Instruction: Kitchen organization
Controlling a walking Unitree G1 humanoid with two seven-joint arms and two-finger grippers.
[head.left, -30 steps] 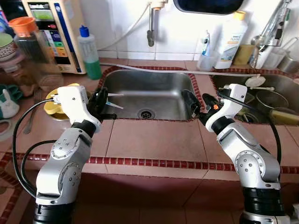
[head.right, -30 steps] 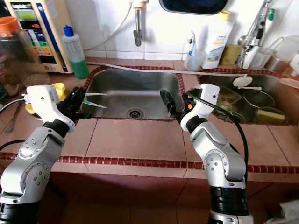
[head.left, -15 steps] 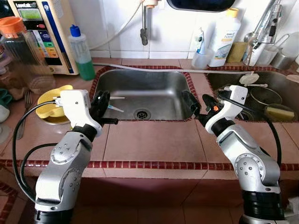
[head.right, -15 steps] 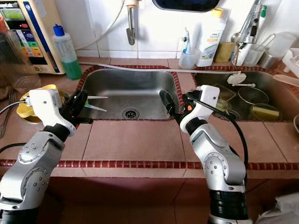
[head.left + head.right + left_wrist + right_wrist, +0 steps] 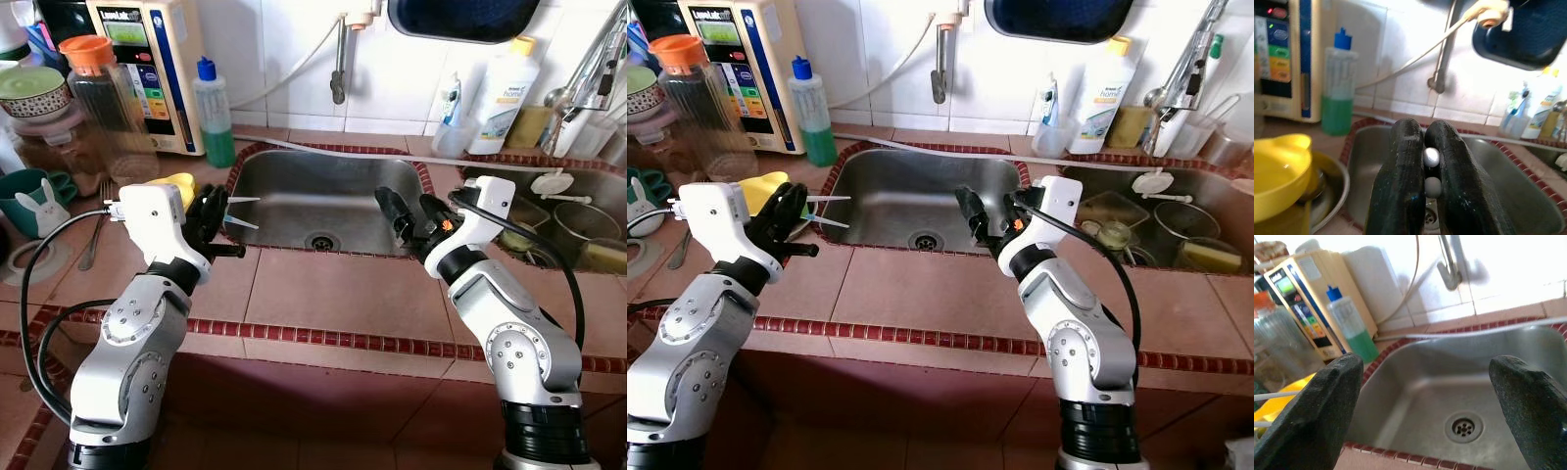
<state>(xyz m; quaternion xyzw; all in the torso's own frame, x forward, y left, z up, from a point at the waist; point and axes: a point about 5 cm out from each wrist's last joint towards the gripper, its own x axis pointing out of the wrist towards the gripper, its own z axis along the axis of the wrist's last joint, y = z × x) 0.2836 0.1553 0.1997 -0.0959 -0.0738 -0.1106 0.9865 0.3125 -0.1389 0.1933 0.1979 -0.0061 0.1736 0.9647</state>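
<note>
Two chopsticks (image 5: pixel 240 212) pinched, ends showing.

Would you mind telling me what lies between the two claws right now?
Between the left claw, shut on two white sticks, and the open right claw lies the bare steel sink and its drain, seen from the head camera.

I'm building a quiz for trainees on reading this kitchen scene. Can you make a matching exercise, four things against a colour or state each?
Things:
1. left gripper
2. right gripper
3. bottle with the blue cap
4. sink basin

Colour or state:
A. holds green liquid
B. open, nothing between the fingers
C. steel, with a round drain in the bottom
D. shut on two thin white sticks

Pairs: 1-D, 2-B, 3-A, 4-C
</note>
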